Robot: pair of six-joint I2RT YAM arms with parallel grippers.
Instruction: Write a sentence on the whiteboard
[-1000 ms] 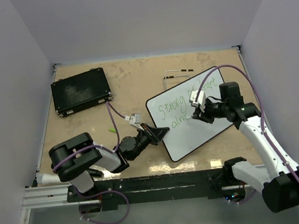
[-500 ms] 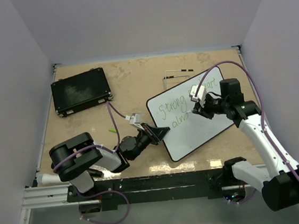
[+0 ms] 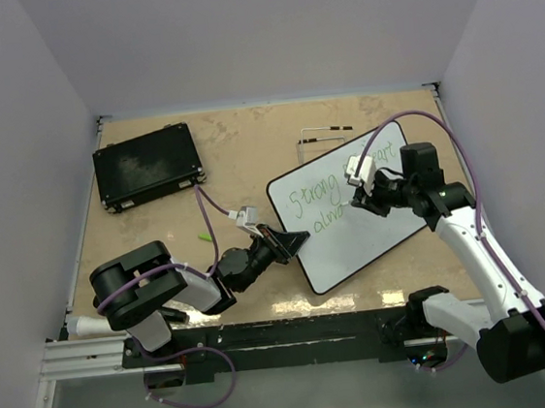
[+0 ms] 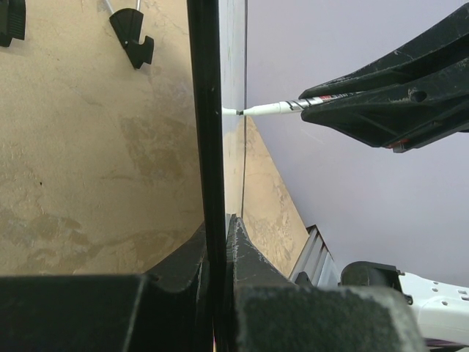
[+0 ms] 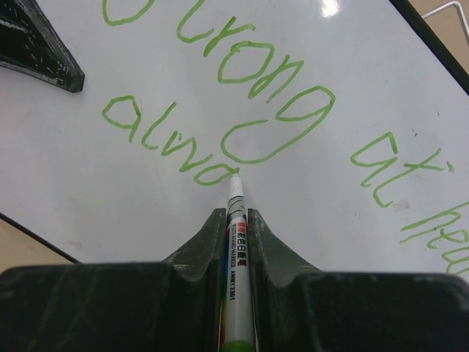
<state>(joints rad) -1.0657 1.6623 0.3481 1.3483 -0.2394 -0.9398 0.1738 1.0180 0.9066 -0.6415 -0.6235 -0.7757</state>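
Note:
The whiteboard (image 3: pixel 362 224) lies tilted at the table's right of centre, white with a thin black rim. Green words on it read "Strong at hea…" above "alwa" (image 5: pixel 242 95). My right gripper (image 3: pixel 362 199) is shut on a white marker (image 5: pixel 236 242) with its tip touching the board at the end of "alwa". My left gripper (image 3: pixel 296 242) is shut on the board's left rim (image 4: pixel 209 147), seen edge-on in the left wrist view. The marker (image 4: pixel 271 108) also shows there, touching the board's face.
A flat black case (image 3: pixel 147 166) lies at the far left. A thin wire stand (image 3: pixel 324 132) sits behind the board. A small green cap (image 3: pixel 202 237) lies left of the left gripper. White walls close in the table on three sides.
My right gripper has moved the marker slightly up along the second line, adding letters to "alwa". The left gripper and the board have stayed put.

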